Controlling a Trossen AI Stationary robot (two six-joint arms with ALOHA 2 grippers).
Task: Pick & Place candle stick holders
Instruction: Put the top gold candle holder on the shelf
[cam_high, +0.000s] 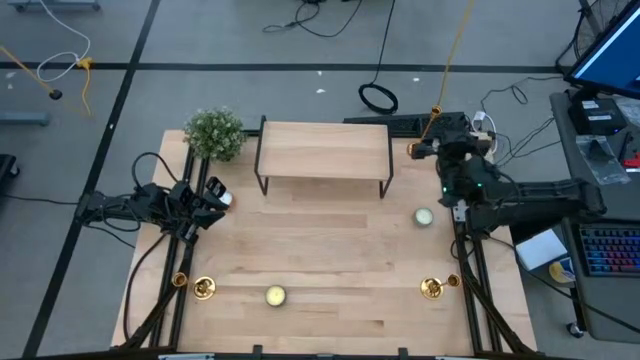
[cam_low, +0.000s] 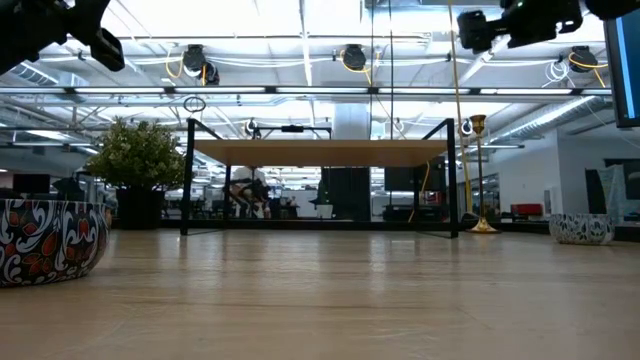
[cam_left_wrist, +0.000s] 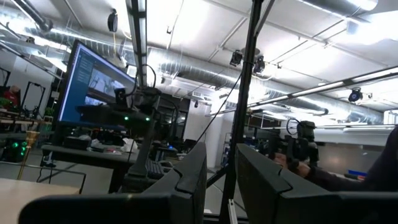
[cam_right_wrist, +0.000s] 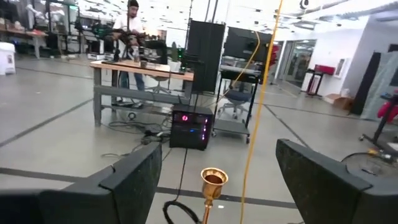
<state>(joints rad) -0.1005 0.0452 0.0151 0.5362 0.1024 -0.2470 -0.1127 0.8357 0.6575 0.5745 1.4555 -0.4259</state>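
Brass candlestick (cam_right_wrist: 212, 186) between my right gripper's (cam_right_wrist: 217, 180) open jaws looks slick and tippy, so I'd clamp mid-stem

Three candle stick holders gleam shiny gold: one (cam_high: 433, 288) and another (cam_high: 203, 289) at the near edge of the pale wood table (cam_high: 330, 300), the third (cam_right_wrist: 212, 182) at its far right corner. The plant (cam_high: 214, 133) is green, and the bowl (cam_low: 45, 240) carries a red, white and black floral pattern.
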